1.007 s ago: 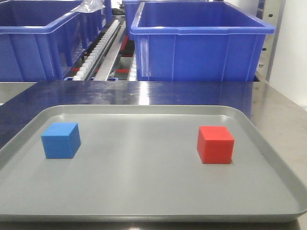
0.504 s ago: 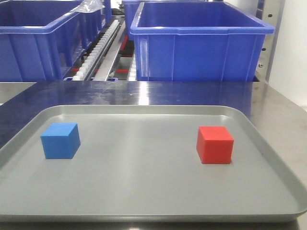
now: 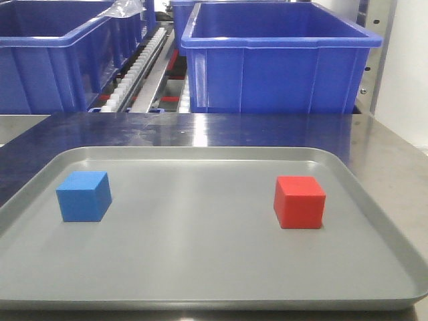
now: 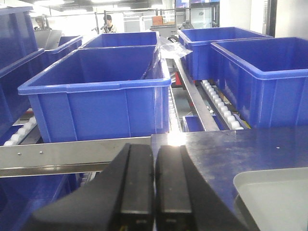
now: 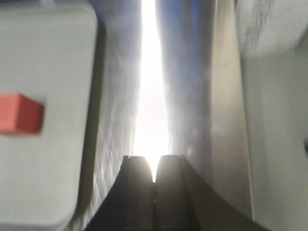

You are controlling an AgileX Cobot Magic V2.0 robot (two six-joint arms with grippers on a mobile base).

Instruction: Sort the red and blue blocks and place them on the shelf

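On the shiny steel table sits a shallow grey tray, with the sky-blue matte cube at its left and the bright red matte cube at its right. The left gripper and right gripper are both pressed together, empty, off the tray. The bright red matte cube lies to the right gripper's left, nearer that arm.

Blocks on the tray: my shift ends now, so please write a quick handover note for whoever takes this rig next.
Left gripper: shut, empty.
Right gripper: shut, empty, off to the side of the tray (blurred view).
Blue block and red block: apart on the grey tray, blue at the front view's left, red at its right.
Done: nothing; neither block is on the shelf.
Left: pick up each block and place it, sorted, on the shelf.
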